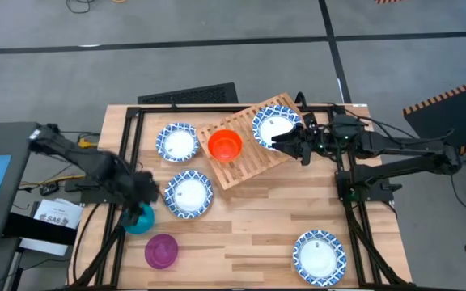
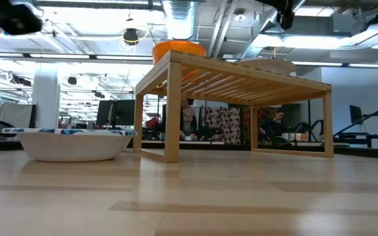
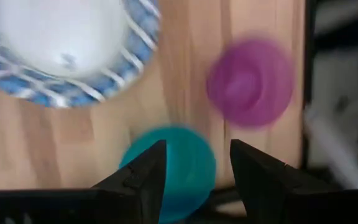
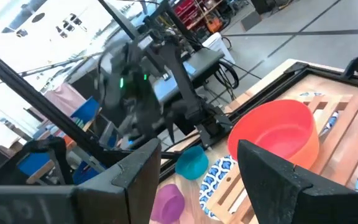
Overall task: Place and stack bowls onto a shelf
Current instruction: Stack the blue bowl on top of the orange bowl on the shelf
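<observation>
While our left gripper (image 1: 141,204) is hanging spread above the teal bowl (image 1: 140,220), we are counting four blue-rimmed bowls: one (image 1: 276,127) sitting on the shelf (image 1: 249,158) beside the single orange bowl (image 1: 225,145), three (image 1: 177,141) (image 1: 188,195) (image 1: 319,256) lying on the table (image 1: 257,234). One purple bowl (image 1: 161,251) is sitting nearby. Our right gripper (image 1: 285,141) is hovering spread, empty, over the shelf.

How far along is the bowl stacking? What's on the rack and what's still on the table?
Done: the orange bowl and one blue-rimmed bowl sit on the shelf, side by side, not stacked. In hand: the left gripper hangs open over the teal bowl, not gripping it; the right gripper is open at the shelf's bowl. Left: three blue-rimmed bowls, the teal bowl and the purple bowl on the table.
</observation>
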